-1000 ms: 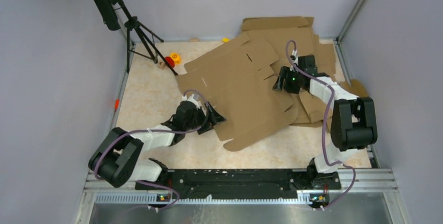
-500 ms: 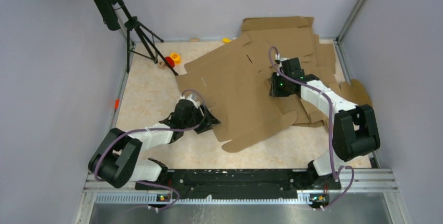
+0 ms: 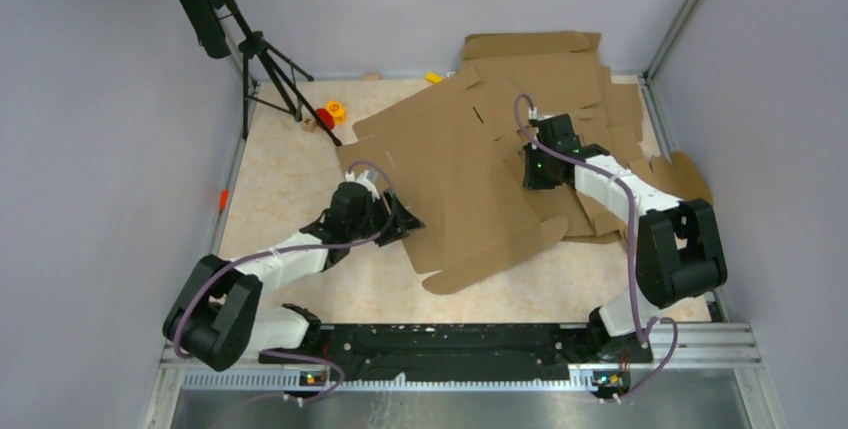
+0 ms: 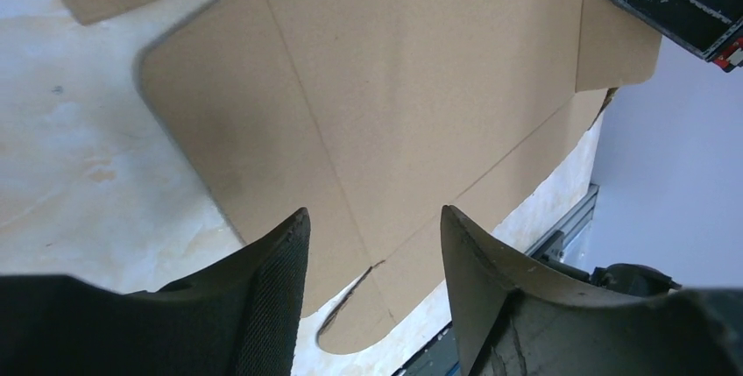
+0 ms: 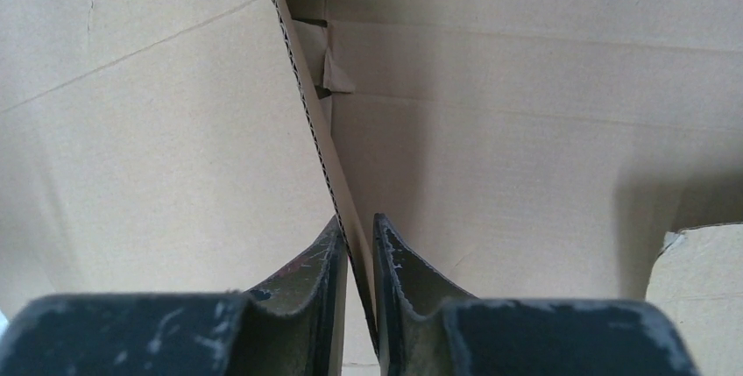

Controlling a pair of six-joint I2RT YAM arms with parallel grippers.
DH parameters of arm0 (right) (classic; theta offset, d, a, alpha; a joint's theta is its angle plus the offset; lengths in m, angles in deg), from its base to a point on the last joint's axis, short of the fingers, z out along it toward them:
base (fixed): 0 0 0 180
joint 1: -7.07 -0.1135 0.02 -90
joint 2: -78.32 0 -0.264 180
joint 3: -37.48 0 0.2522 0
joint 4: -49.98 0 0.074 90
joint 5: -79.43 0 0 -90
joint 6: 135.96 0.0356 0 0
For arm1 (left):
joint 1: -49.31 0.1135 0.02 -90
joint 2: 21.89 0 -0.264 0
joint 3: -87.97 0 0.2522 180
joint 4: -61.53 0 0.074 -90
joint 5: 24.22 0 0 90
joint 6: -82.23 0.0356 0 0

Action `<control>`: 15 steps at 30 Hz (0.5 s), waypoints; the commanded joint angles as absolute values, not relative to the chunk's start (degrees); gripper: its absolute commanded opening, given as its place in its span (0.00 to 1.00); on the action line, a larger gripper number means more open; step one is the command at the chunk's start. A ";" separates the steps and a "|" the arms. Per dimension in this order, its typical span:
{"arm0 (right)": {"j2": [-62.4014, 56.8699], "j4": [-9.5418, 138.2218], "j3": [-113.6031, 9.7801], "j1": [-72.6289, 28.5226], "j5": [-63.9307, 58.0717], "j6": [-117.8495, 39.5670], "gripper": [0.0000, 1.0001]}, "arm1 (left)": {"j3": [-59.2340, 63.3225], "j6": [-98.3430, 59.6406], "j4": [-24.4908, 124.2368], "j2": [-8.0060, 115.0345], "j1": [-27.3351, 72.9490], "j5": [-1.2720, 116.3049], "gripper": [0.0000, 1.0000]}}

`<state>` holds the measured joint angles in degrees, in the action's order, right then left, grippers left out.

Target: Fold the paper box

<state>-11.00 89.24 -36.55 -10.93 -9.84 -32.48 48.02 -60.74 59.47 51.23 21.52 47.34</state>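
1. The paper box [image 3: 460, 174] lay flat and unfolded across the middle of the tabletop [image 3: 285, 174]. Its right part overlapped a pile of other cardboard sheets [image 3: 560, 59] in the far right corner.
2. Bare tabletop showed left of the box and along its near edge, towards the metal rail [image 3: 460, 379]. On the right, the pile reached almost to the frame.
3. At the far left corner stood one tripod [image 3: 265, 59], with a few small coloured toys [image 3: 330, 112] beside its feet.
4. There were two arms with one pincer each, and one box. I could not count the sheets in the pile.
5. The left pincer [image 3: 400, 224] sat at the box's left edge. The left wrist view showed its fingers [image 4: 280, 280] standing apart, with a notched flap edge and bare tabletop visible in the gap and nothing gripped.
6. The right pincer [image 3: 535, 164] sat at the box's right edge. Only the right wrist view showed the right pincer [image 5: 355, 227] squeezed narrow on a raised, fluted cardboard edge of the box.
7. The top view alone showed the whole outline and slits of the box, while the left wrist view showed its crease lines close up.
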 commanded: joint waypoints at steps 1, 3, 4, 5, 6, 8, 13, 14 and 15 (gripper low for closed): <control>-9.74 88.54 -35.39 -11.44 -11.99 -32.36 0.13 | 45.08 -56.87 54.43 46.55 24.05 49.35 0.59; -8.84 88.74 -35.02 -11.43 -11.99 -32.50 0.14 | 44.54 -54.24 49.95 44.09 26.96 51.81 0.63; -8.53 88.90 -34.88 -11.51 -12.06 -32.45 0.14 | 44.25 -53.21 48.35 43.12 29.32 52.40 0.66; -8.24 89.07 -34.77 -11.53 -12.13 -32.47 0.14 | 43.97 -52.25 45.90 42.32 31.88 52.31 0.69; -7.97 89.14 -34.60 -11.58 -12.30 -32.43 0.15 | 43.79 -51.47 44.83 41.68 34.90 52.15 0.71; -7.38 88.96 -34.34 -11.59 -12.61 -32.30 0.16 | 43.56 -50.07 44.21 40.86 39.29 53.02 0.75; -6.70 88.77 -34.41 -11.64 -12.73 -32.05 0.17 | 41.01 -48.87 45.84 45.27 43.07 60.23 0.88; -6.55 88.72 -34.41 -11.65 -12.75 -32.07 0.17 | 40.20 -48.98 46.29 47.13 43.86 60.62 0.88; -6.58 88.78 -34.38 -11.59 -12.77 -32.07 0.17 | 39.26 -49.24 46.74 49.10 44.74 60.59 0.89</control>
<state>-8.93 88.87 -34.65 -11.19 -10.67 -32.42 43.41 -51.08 45.99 43.71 42.52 56.54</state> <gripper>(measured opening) 0.169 0.876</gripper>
